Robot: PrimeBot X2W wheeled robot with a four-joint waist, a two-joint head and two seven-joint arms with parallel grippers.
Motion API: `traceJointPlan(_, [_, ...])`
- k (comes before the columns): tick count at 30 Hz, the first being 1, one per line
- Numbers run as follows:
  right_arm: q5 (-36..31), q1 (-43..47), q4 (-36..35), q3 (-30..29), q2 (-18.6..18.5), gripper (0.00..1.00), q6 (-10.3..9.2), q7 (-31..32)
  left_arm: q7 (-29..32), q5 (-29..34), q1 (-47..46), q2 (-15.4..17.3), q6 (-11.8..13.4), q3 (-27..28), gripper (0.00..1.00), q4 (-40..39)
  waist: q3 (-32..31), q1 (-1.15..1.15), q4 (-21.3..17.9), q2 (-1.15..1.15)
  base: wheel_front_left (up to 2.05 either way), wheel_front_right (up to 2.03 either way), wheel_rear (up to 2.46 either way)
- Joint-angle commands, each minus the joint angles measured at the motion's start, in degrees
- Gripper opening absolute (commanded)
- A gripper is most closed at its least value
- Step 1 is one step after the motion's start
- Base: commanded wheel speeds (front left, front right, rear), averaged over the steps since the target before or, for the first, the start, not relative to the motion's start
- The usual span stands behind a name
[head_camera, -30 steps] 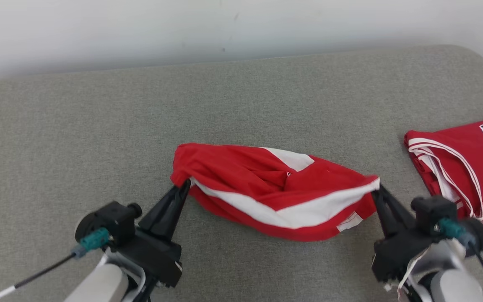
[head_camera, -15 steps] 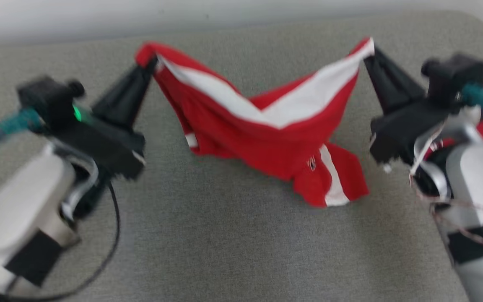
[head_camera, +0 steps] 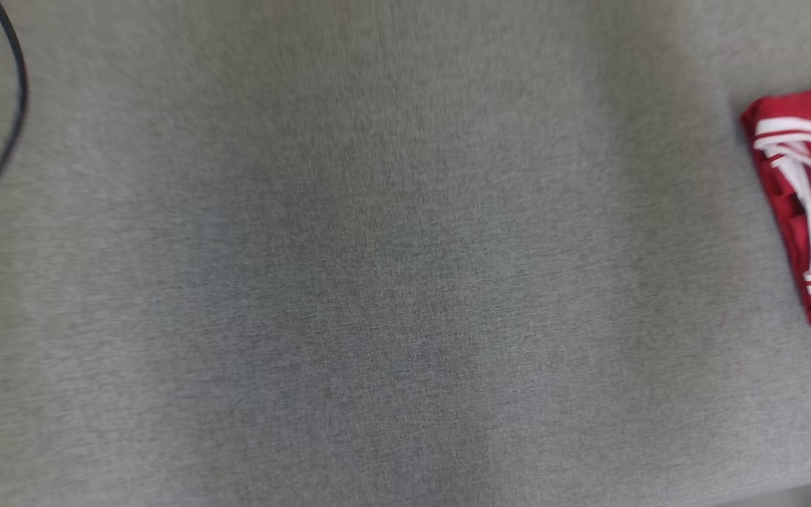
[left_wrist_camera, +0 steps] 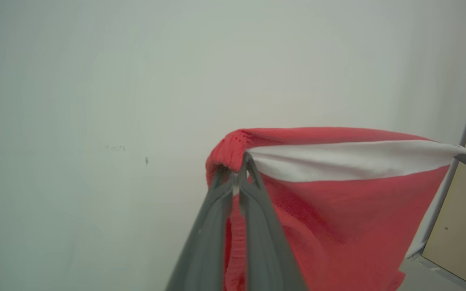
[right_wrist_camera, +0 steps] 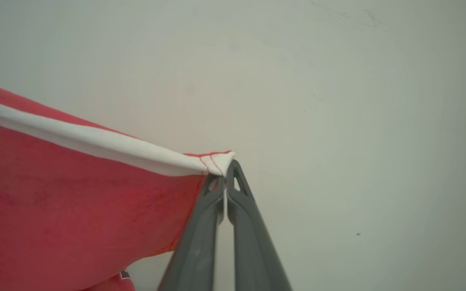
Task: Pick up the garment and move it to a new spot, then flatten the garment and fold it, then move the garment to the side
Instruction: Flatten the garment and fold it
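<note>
Left wrist view shows you the left end effector (left_wrist_camera: 239, 178) pressed together on one corner of the red garment (left_wrist_camera: 338, 210), right at its white band. On the right wrist view, your right end effector (right_wrist_camera: 225, 178) pinches the opposite white-banded corner. The cloth hangs stretched between the two against a pale wall (left_wrist_camera: 95, 81). Head view is blurred: you get the grey surface (head_camera: 377, 282), a folded red jersey (head_camera: 807, 204) at its right edge, and a black cable (head_camera: 15, 120) upper left.
</note>
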Motion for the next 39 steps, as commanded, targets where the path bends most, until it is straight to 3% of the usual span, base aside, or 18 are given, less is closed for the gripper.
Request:
traceJointPlan(1, [-1.02,-2.63,1.45,-1.56,0.18,0.00,-0.16,-1.80,-0.87,-0.15,-2.07,-0.62,0.77,0.94,0.00,0.34,7.98,-0.02,-1.41,-0.01,0.00,0.00,0.00])
traceJointPlan(9, [-5.28,-9.67,8.84,-4.56,1.71,0.00,-0.16,-7.51,-3.66,1.25,-6.08,-2.30,0.65,1.40,0.00,1.45,11.93,-0.02,-0.58,-0.01,0.00,0.00,0.00])
traceJointPlan(14, [-5.45,-6.61,13.54,-1.73,2.30,0.00,-0.16,-9.45,-5.23,0.76,-1.93,-3.60,-0.70,-0.18,0.00,3.38,12.83,-0.02,0.03,-0.01,0.00,0.00,0.00])
traceJointPlan(21, [-3.66,-1.11,14.99,2.59,0.79,0.00,-0.16,-12.23,-6.51,-1.22,5.68,-2.76,-2.49,-1.28,0.00,2.61,9.23,-0.02,0.78,-0.01,0.00,0.00,0.00])
traceJointPlan(28, [0.27,7.05,11.17,4.71,-2.13,0.00,-0.16,-10.59,-7.02,-4.21,16.05,-1.13,-3.26,-3.18,0.00,-1.92,1.19,-0.02,2.39,-0.01,0.00,0.00,0.00])
traceJointPlan(39, [6.59,31.71,-7.11,4.34,-8.14,0.00,-0.16,5.33,-6.99,-8.95,38.23,1.18,-2.88,-8.53,0.00,-8.27,-12.35,-0.02,3.33,-0.01,0.00,0.00,0.00])
